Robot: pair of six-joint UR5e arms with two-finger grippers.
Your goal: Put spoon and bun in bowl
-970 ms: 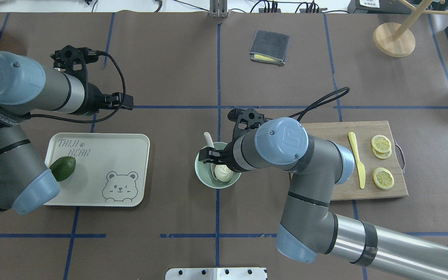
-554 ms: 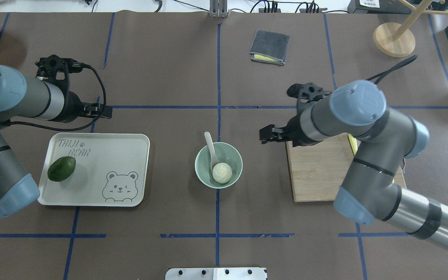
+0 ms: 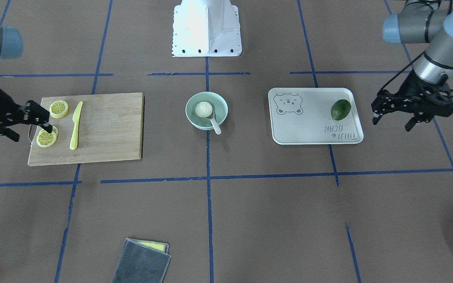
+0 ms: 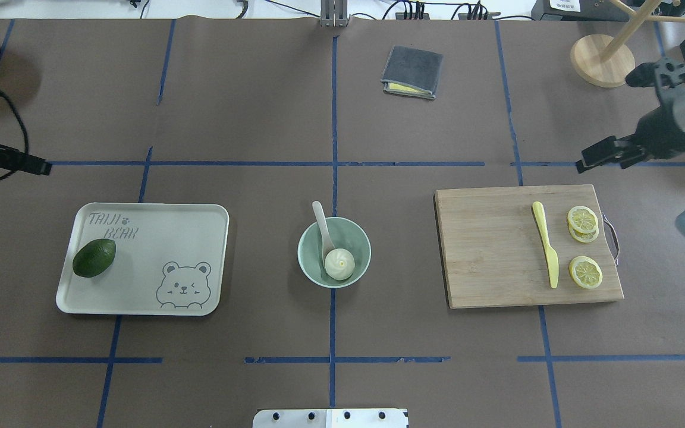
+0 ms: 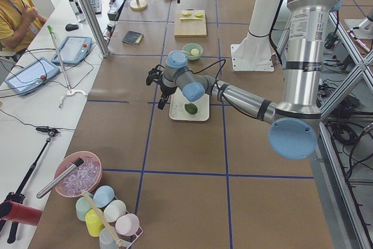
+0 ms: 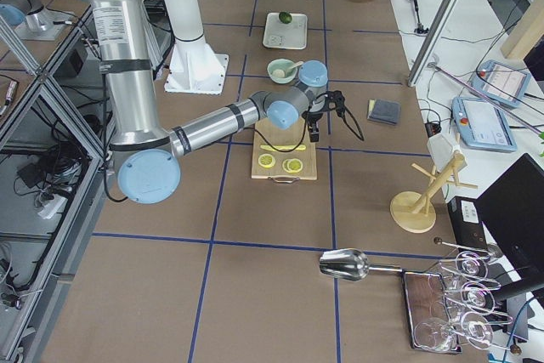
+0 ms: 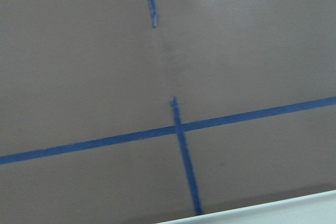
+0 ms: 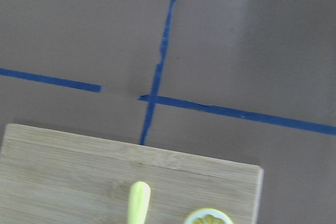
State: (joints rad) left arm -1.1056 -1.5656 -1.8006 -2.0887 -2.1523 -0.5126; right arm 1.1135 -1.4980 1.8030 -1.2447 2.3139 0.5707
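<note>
The brown-papered table (image 4: 259,119) is marked off by blue tape lines. On its right side lies a wooden cutting board (image 4: 491,249), and on its left a white bear-print tray (image 4: 170,238). The pale mint-green bowl (image 4: 359,235) stands between them at the table's middle, well apart from both.

The left gripper (image 3: 391,124) hangs over bare table beyond the tray's far left corner, its fingers apart with nothing between them. The right gripper (image 3: 33,135) hangs at the board's far right end, its fingers likewise apart and empty.

A folded grey cloth (image 4: 412,71) lies far back, right of centre. A yellow plastic knife (image 4: 546,246) rests on the board's right part, with lemon slices (image 4: 585,272) just right of it. An avocado (image 4: 94,258) sits on the tray's left end.

The bun (image 4: 339,263) sits inside the bowl on the near side. The spoon (image 4: 320,217) has its scoop down in the bowl beside the bun and its handle leaning out over the far left rim.
</note>
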